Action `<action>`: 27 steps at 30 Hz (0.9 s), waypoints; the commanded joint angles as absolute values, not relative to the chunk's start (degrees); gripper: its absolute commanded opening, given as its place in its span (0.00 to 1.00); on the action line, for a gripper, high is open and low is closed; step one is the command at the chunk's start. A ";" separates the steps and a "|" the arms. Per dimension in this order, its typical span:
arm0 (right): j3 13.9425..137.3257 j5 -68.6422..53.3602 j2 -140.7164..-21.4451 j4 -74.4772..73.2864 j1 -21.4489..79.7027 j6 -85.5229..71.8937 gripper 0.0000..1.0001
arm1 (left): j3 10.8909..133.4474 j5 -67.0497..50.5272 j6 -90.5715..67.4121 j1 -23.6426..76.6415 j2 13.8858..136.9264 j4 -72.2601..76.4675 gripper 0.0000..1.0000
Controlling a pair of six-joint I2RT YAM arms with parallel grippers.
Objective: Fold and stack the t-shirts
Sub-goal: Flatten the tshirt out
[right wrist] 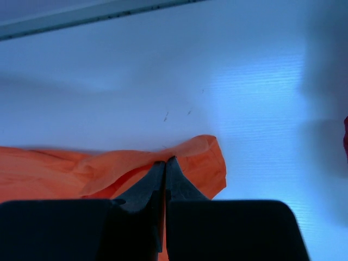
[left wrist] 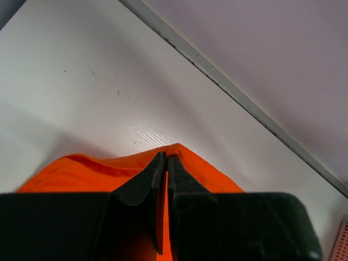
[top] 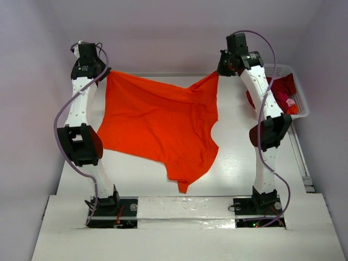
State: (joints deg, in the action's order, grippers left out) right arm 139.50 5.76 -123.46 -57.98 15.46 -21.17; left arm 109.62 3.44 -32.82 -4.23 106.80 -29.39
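The bright orange t-shirt (top: 157,122) hangs stretched between both arms above the table, its lower part drooping toward the near edge. My left gripper (top: 107,72) is shut on its far left corner; the left wrist view shows the jaws (left wrist: 166,157) pinching the orange cloth (left wrist: 103,168). My right gripper (top: 218,72) is shut on its far right corner; the right wrist view shows the closed tips (right wrist: 165,161) on the orange cloth (right wrist: 201,160). A dark red t-shirt (top: 280,89) lies in the basket at the right.
A white plastic lattice basket (top: 300,103) stands at the far right edge with red, pink and orange cloth in it. The white table (top: 239,163) ends at a back wall; a rail runs along its far edge (left wrist: 239,95).
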 commanded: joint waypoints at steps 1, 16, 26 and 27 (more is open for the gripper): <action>146.33 5.63 -123.22 -57.22 13.63 -19.78 0.00 | 111.35 3.87 -32.61 -4.57 100.20 -26.54 0.00; 118.06 -0.97 -92.75 -45.62 14.24 -20.93 0.00 | 95.46 -6.15 -33.84 -4.57 72.53 -19.34 0.00; 91.87 -5.62 -51.98 -34.73 16.35 -22.67 0.00 | 83.68 -14.85 -33.05 -4.57 41.27 -17.14 0.00; 90.11 -6.32 -45.68 -34.19 16.35 -22.85 0.00 | 81.50 -15.38 -33.22 -4.57 39.13 -17.14 0.00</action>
State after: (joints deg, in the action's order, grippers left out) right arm 94.83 -3.31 -55.64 -40.88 16.29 -22.02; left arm 84.14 -12.01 -33.67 -4.25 45.56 -20.88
